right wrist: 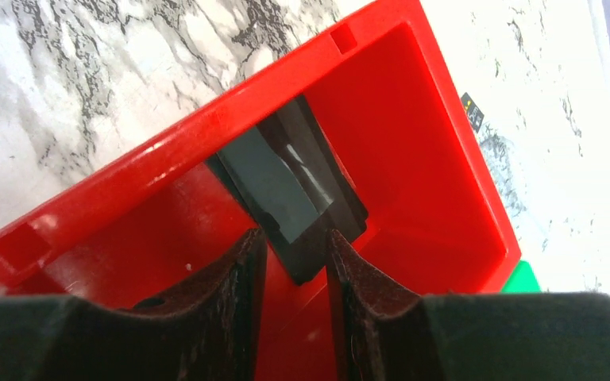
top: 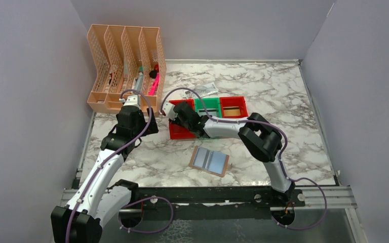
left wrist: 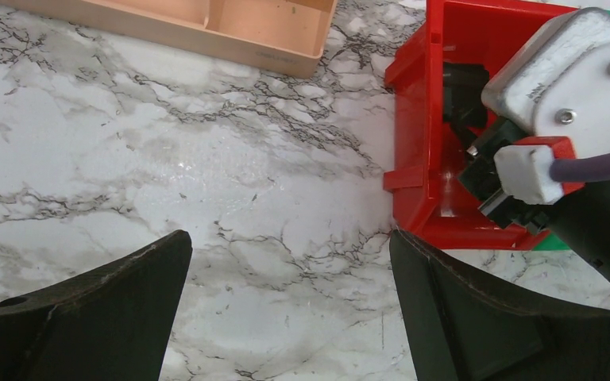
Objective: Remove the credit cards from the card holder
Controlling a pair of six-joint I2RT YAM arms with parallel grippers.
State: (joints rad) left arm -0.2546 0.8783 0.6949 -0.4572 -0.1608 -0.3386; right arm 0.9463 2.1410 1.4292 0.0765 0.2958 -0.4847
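The card holder (top: 209,160) lies open on the marble in front of the bins, tan with two pale blue-grey panels facing up. Two credit cards, a grey one (right wrist: 274,186) on top of a dark one (right wrist: 330,178), rest slanted inside the left red bin (right wrist: 413,119). My right gripper (right wrist: 295,238) reaches down into that bin (top: 180,132), jaws a little apart, the cards' near end lying between its tips. My left gripper (left wrist: 290,278) hovers wide open over bare marble just left of the red bin (left wrist: 413,159), holding nothing.
A green bin (top: 206,106) and a second red bin (top: 233,107) with something tan inside stand right of the first. A crumpled paper note (top: 205,90) lies behind them. A peach file organiser (top: 124,66) stands at the back left, close to my left gripper (top: 134,98).
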